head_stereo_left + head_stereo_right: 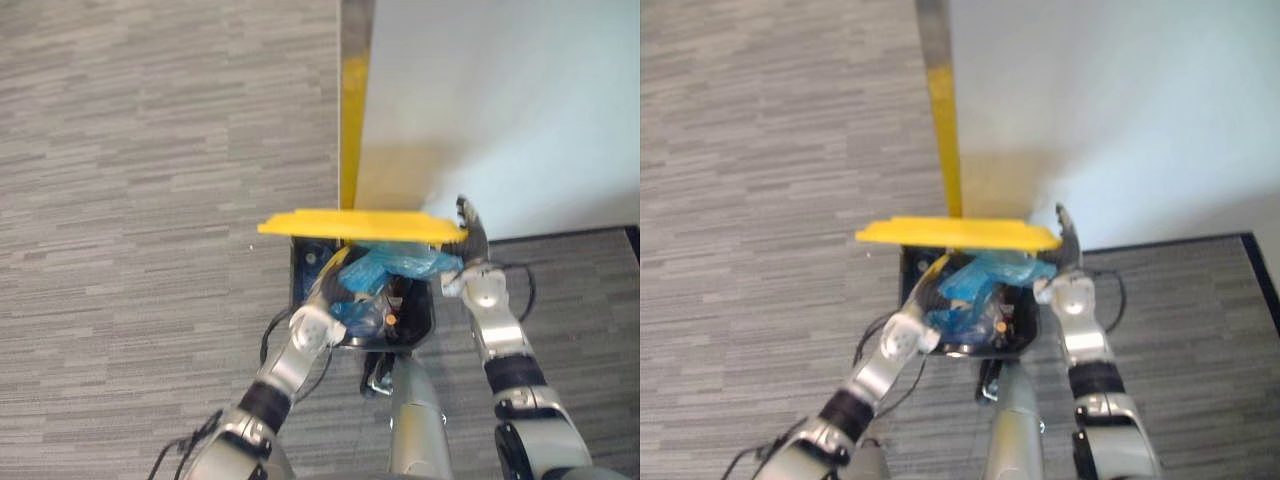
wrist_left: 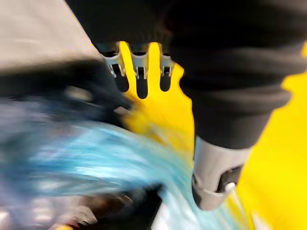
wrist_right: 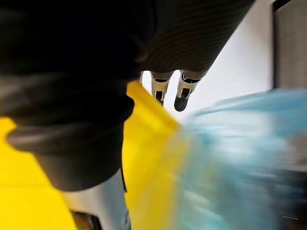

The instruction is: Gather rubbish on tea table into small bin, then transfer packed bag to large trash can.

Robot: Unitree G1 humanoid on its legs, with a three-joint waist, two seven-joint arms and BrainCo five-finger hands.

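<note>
A black large trash can [image 1: 297,268] stands on the carpet with its yellow lid [image 1: 360,226] raised flat above the opening. A blue rubbish bag [image 1: 388,266] sits in the can's mouth, bulging over the rim. My left hand [image 1: 328,288] reaches in under the lid beside the bag; its fingers [image 2: 139,72] look straight against the yellow lid [image 2: 158,110], with the blue bag [image 2: 86,158] just below. My right hand [image 1: 470,235] props the lid's right end with straight fingers [image 3: 184,88], the bag [image 3: 240,153] beside it.
A pale wall [image 1: 500,110] rises right behind the can, with a grey and yellow vertical strip [image 1: 352,100] at its corner and a dark skirting line [image 1: 570,236] at its foot. Grey carpet [image 1: 150,200] spreads to the left.
</note>
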